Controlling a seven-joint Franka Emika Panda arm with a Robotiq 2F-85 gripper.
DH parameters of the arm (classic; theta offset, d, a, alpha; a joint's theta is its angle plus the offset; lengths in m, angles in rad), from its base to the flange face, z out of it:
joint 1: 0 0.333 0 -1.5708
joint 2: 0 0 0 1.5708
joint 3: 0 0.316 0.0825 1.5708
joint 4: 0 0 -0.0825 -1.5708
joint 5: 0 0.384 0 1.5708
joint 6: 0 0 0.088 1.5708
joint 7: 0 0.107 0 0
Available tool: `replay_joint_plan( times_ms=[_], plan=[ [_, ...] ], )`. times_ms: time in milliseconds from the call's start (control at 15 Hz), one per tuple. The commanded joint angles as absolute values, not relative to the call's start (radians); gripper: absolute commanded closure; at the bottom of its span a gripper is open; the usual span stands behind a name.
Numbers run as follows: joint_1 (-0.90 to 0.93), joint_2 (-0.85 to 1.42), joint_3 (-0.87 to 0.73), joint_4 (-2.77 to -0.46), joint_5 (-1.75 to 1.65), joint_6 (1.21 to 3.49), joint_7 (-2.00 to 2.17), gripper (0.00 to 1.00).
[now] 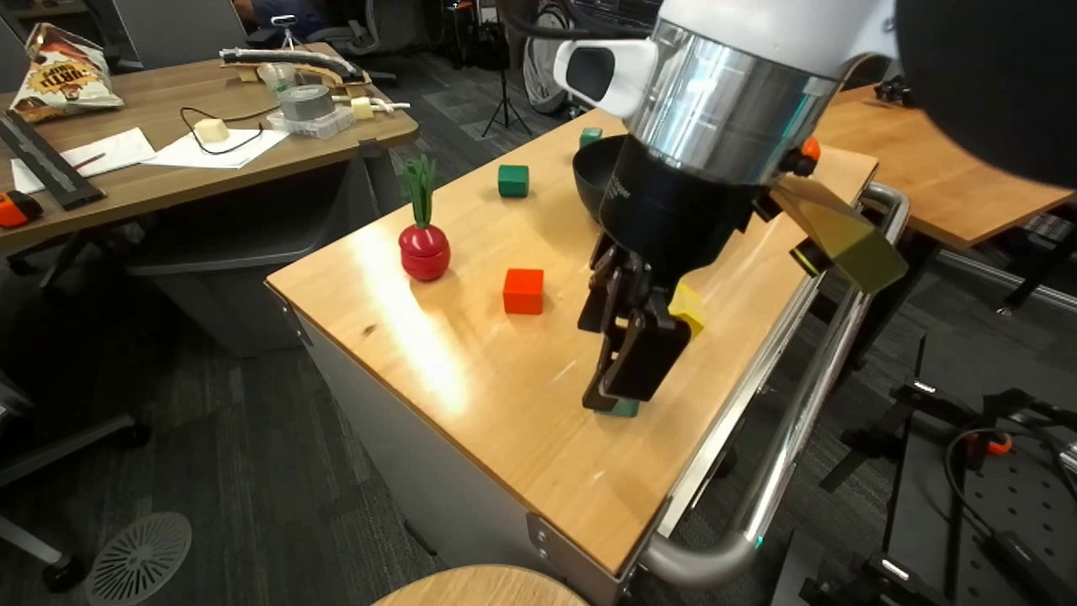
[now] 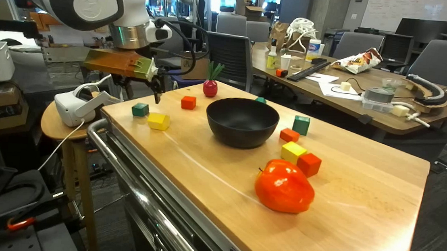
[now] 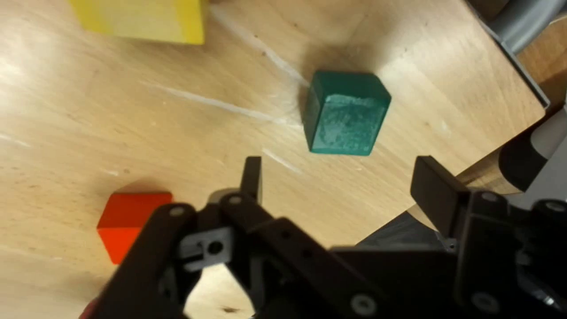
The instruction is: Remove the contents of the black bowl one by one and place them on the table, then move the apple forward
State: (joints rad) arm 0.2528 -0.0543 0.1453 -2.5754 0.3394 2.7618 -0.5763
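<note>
The black bowl (image 2: 240, 137) stands mid-table, and no object shows inside it; in an exterior view the arm partly hides it (image 1: 591, 172). The red-orange apple (image 2: 285, 187) lies on the table, past the bowl from the gripper. My gripper (image 3: 337, 170) is open and empty above the table's corner; it shows in both exterior views (image 1: 618, 358) (image 2: 144, 94). A green block (image 3: 345, 122) lies on the table just ahead of the fingertips, apart from them. A yellow block (image 3: 146, 20) and an orange-red block (image 3: 133, 217) lie nearby.
A red radish toy with green leaves (image 1: 425, 252) stands near the table edge. Beyond the bowl are a green block (image 2: 301, 125), an orange block (image 2: 289, 135), a yellow block (image 2: 293, 151) and a red block (image 2: 310, 164). A metal rail (image 2: 144, 193) runs along one side.
</note>
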Motion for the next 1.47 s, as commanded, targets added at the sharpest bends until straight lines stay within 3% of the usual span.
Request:
replay_joint_plan(
  times_ms=[0,667,1133,1400],
  plan=[
    [0.208,-0.17,0.119,-2.626,0.284,2.797,-0.54,0.0],
    [-0.194,-0.407,0.033,-2.577,-0.403,2.611,-0.151,0.0],
    [-0.151,-0.384,-0.01,-2.595,-0.377,2.627,-0.187,0.0],
    [-0.234,-0.377,-0.028,-2.575,-0.472,2.63,-0.161,0.0]
  ],
)
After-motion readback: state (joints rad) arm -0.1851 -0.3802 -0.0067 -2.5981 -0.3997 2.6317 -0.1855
